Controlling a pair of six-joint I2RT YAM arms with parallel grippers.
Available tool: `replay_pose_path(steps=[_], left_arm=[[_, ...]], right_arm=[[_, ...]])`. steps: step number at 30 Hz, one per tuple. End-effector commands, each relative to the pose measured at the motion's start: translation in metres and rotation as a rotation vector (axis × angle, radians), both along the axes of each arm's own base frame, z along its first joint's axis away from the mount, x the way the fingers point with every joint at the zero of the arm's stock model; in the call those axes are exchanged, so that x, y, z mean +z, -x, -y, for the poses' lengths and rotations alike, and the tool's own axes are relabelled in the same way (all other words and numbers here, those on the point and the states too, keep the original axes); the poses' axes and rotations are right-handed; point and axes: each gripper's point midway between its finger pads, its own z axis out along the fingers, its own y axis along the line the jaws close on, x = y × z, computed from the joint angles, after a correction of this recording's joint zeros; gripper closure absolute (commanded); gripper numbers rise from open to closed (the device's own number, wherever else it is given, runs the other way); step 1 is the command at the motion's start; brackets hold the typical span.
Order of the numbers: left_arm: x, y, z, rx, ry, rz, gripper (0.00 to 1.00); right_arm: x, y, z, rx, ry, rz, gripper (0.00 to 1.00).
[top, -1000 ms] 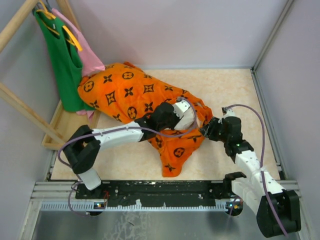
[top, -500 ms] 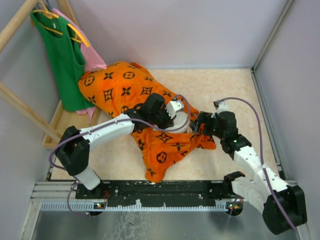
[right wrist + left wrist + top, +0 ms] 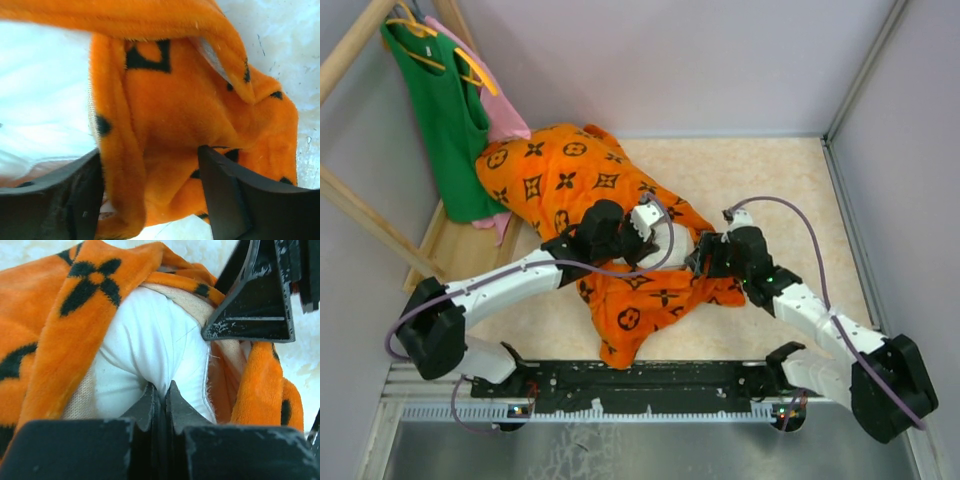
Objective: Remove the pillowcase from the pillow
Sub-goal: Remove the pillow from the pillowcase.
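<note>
Left pincer point(image 3: 160, 392): closed, nipping a pinch of the white pillow point(image 3: 150, 347) where it bulges out of the case mouth. The pinch of white cloth puckers right at the tips.

Right pincer point(image 3: 149, 152): jaws wide apart and straddling a hanging fold of the pillowcase point(image 3: 560, 180). The orange plush lies between the fingers and brushes the left one, not clamped. White pillow shows at the left edge of the right wrist view, beside that fold.

The two pincers sit tip to tip at the case opening, mid-desk. The right one's black finger shows in the top right of the left wrist view, just beside the exposed pillow corner.

Pillowcase bulk: stuffed end lies on the desk point(image 3: 770, 180) at far left, up against the green tank top point(image 3: 445, 120) and pink garment point(image 3: 500, 115). The slack open end is draped toward the near edge, under both wrists.
</note>
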Motion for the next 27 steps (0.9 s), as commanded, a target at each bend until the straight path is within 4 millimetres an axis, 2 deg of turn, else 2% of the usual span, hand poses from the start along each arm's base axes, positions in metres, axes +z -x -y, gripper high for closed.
replay_pose_path(steps=[1,2,4,8,12,16,20,24,27], left_arm=[[0.066,-0.032,-0.013,0.195,0.2,0.172,1.0],[0.067,-0.032,-0.017,0.212,0.216,0.183,1.0],[0.077,-0.029,-0.018,0.208,0.245,0.194,1.0],[0.103,-0.021,-0.011,0.126,0.253,0.237,1.0],[0.128,-0.038,-0.02,0.167,0.242,0.377,1.0],[0.15,-0.062,-0.037,0.191,0.355,0.408,1.0],[0.165,-0.112,-0.07,0.379,0.434,0.481,1.0],[0.176,-0.167,-0.109,0.543,0.613,0.496,1.0],[0.15,-0.207,-0.14,0.818,0.637,0.483,1.0]], right_arm=[[-0.008,-0.008,0.007,-0.057,-0.048,-0.021,0.38],[-0.013,-0.01,0.008,-0.059,-0.098,-0.045,0.44],[-0.031,-0.014,0.022,-0.11,-0.183,-0.115,0.58],[-0.051,-0.015,0.038,-0.172,-0.244,-0.166,0.73],[-0.046,-0.014,0.042,-0.175,-0.229,-0.129,0.8],[-0.03,-0.02,0.046,-0.174,-0.205,-0.08,0.84],[-0.014,-0.027,0.042,-0.162,-0.229,-0.038,0.83],[-0.006,-0.03,0.035,-0.148,-0.269,-0.011,0.81],[0.0,-0.032,0.029,-0.133,-0.31,0.012,0.81]])
